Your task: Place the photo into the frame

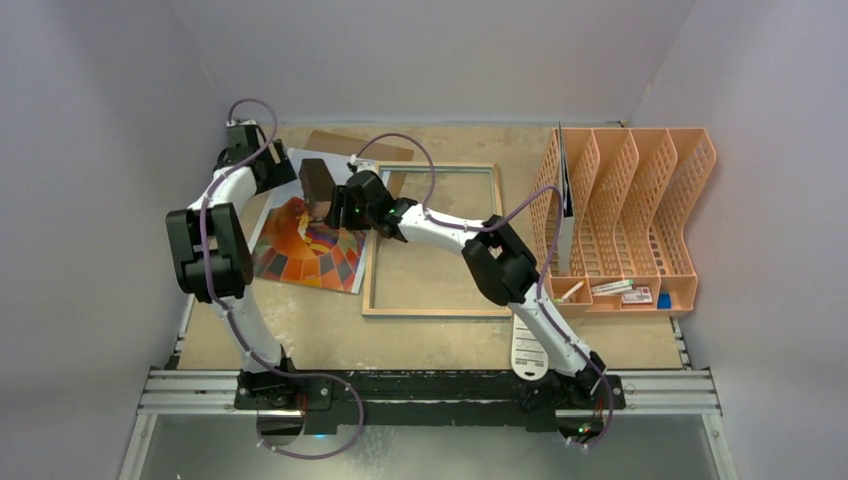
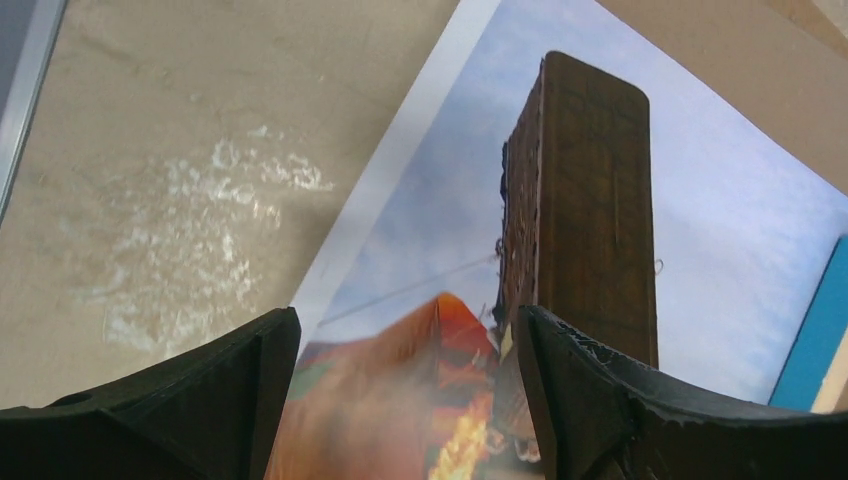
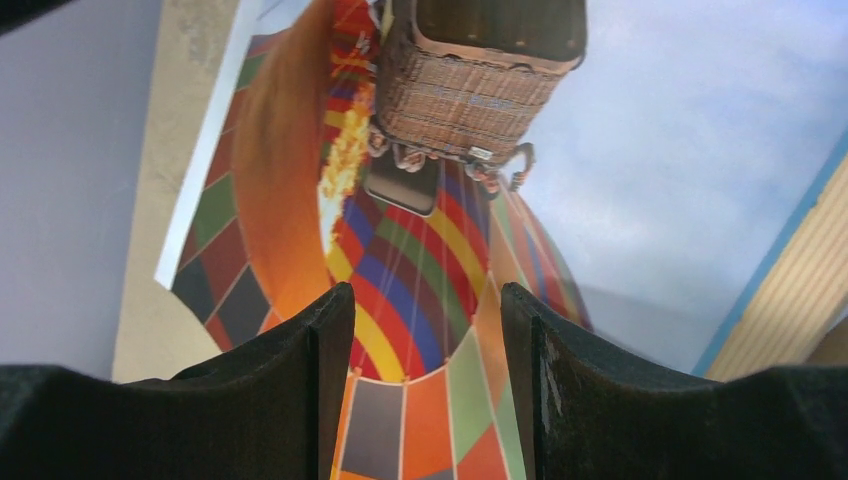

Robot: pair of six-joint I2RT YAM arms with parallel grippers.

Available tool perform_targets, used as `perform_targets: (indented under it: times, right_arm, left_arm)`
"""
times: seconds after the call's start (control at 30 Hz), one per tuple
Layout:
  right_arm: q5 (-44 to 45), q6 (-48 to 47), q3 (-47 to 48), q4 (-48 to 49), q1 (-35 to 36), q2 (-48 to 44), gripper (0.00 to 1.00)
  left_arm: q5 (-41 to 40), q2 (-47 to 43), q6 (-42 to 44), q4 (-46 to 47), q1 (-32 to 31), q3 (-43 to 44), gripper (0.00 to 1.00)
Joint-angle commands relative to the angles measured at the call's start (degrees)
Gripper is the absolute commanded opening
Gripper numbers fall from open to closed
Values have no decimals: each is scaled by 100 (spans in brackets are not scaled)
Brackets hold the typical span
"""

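**Enclosed work cell, overhead and close views: pale walls (image 1: 90,150) around a tan surface (image 1: 440,340).**

Plain lavender-grey walls close the overhead view at left, right and top, meeting the tan, marbled surface that fills the centre. In the left-wrist view a whitish scuffed patch (image 2: 200,200) marks this surface at centre left. At the right of the overhead view stands a peach-coloured file rack (image 1: 640,200) with four slotted compartments. A thin white-edged item stands upright in the leftmost one, and small items lie along its lower edge. A silver aluminium rail (image 1: 180,390) runs across the bottom, with a grey, faintly reflective sheet (image 1: 450,450) below it. Lighting is even and diffuse, and shadows are soft.
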Motion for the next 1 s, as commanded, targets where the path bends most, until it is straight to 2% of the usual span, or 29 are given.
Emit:
perform_targets:
  times: [0.0, 0.2, 0.43, 0.57, 0.8, 0.97]
  right_arm:
    - [323, -211, 319, -160, 3, -67, 59]
    - [814, -470, 352, -440, 79, 8, 59]
    - [953, -634, 558, -712, 78, 179, 60]
    - [1107, -826, 569, -683, 80, 339, 60]
    - [983, -1294, 516, -411, 79, 523, 61]
    - [639, -1438, 601, -521, 74, 748, 61]
  left_arm:
    - [638, 497, 309, 200, 279, 641, 82]
    - [1480, 1163, 630, -4, 535, 1230, 79]
    - [2286, 1666, 773, -366, 791, 1640, 73]
    - [2817, 2089, 555, -633, 939, 1868, 69]
    - [3540, 2386, 331, -712, 1112, 2085, 57]
    - [4375, 2811, -251, -562, 1311, 2437, 56]
